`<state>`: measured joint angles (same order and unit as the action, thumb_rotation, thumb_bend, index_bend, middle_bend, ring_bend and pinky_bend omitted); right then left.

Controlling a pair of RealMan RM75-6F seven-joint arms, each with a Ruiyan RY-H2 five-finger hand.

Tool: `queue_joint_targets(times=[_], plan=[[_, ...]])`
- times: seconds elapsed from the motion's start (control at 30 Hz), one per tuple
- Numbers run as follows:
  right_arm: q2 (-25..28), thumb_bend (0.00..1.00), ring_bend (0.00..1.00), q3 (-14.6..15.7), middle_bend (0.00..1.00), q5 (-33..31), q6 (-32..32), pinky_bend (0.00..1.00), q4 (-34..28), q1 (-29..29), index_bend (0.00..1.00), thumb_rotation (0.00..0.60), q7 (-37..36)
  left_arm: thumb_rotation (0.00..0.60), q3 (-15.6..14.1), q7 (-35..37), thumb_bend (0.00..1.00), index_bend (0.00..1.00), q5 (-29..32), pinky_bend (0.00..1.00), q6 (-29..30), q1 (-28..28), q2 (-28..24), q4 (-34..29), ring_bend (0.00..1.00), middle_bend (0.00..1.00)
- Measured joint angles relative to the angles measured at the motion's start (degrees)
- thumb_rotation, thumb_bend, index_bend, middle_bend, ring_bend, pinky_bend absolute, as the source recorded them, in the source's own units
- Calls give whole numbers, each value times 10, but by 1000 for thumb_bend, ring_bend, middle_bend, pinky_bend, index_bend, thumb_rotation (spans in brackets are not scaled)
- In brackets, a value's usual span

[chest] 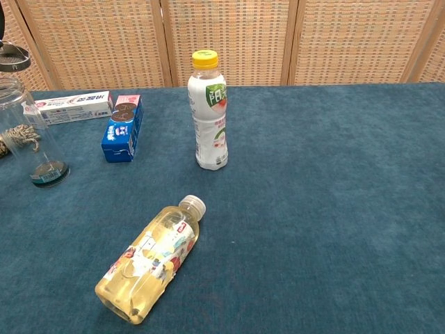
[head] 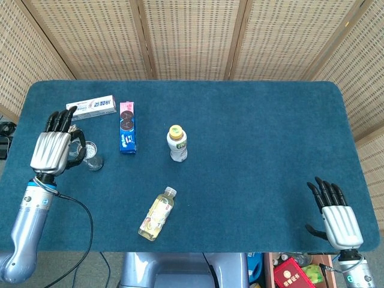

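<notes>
Gripping the clear jar's round metal lid with my left robot hand [head: 51, 150], fingers curled round it. The jar stands upright, at the far left beside the rope coil [chest: 15, 138] and in front of the toothpaste box [head: 91, 107]. My right robot hand [head: 339, 219] is parked at the front right edge, fingers spread, holding nothing, well apart from the upright bottle [head: 177, 143].
</notes>
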<state>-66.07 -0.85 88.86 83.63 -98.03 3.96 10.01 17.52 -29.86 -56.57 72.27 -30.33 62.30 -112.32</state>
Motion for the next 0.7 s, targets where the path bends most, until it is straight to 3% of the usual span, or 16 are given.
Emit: queue_joint_targets(times=[0.7], plan=[[-5,2,0,0,0,-5,-7,108,2,2,85,600,9,600,-9,49,434,622,40,0,-28,-7,-7,92,0,0]])
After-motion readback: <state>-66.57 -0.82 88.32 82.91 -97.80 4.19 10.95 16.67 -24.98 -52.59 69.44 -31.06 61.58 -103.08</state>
